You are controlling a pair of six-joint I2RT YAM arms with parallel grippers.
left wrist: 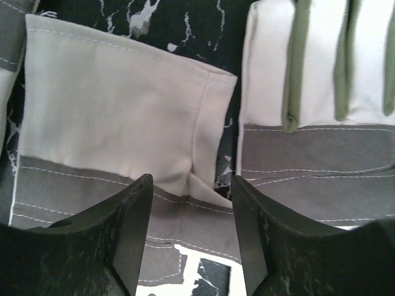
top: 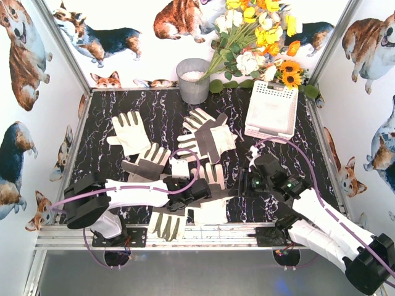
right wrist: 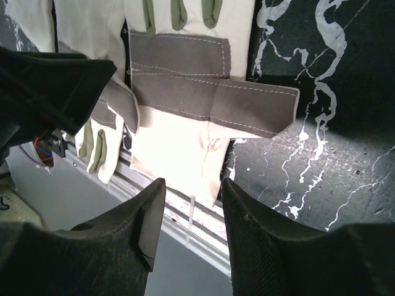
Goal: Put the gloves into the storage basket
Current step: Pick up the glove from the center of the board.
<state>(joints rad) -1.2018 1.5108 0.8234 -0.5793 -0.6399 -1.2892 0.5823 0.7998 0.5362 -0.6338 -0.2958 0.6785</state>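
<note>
just over the gloves (top: 210, 137), left hand (left wrist: 191, 185) and right hand (right wrist: 192, 185) gape

White perforated rectangular plastic basket (top: 271, 112) on black marbled tabletop (top: 321, 166). Cream fabric gloves with grey patches (top: 129, 132) all lie left of basket, outside it. Grey metal bucket (top: 193, 80) left of basket, yellow-white flower bunch (top: 259, 37) behind basket.
</note>
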